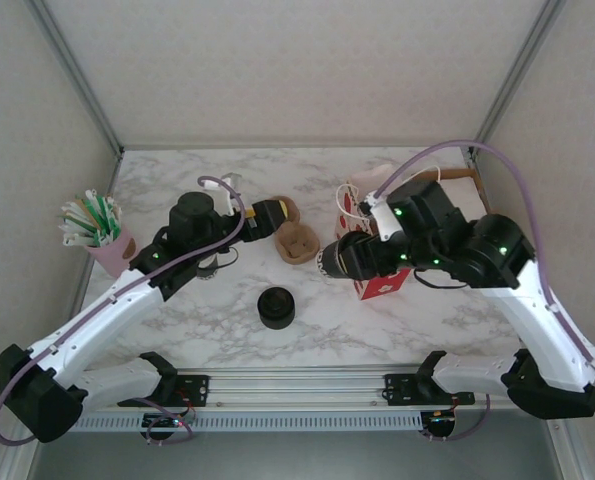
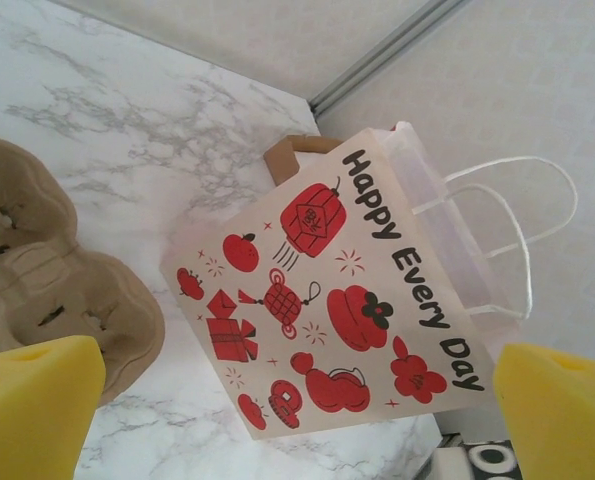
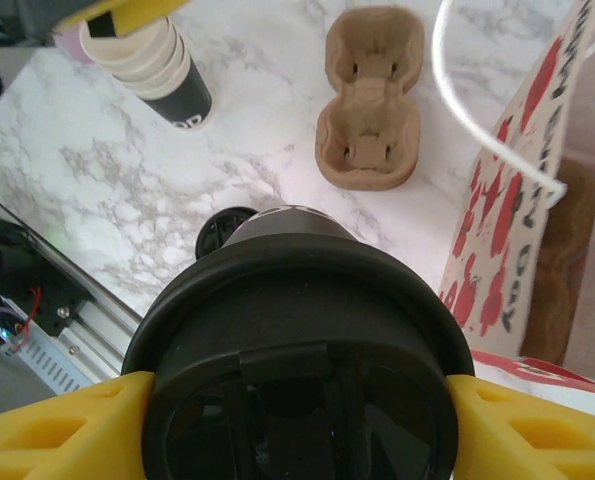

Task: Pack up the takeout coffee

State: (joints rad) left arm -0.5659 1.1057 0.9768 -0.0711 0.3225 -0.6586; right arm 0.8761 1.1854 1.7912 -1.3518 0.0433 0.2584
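Takeout coffee point(image 3: 295, 300), in right gripper point(image 3: 297, 440) (bag point(image 3: 502, 240) beside)

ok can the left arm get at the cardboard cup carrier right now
Probably yes: the left claw is open and empty, high above the cup carrier with nothing between them. The right claw, holding the takeout coffee, sits high too, toward the carrier's other side, and might crowd it.
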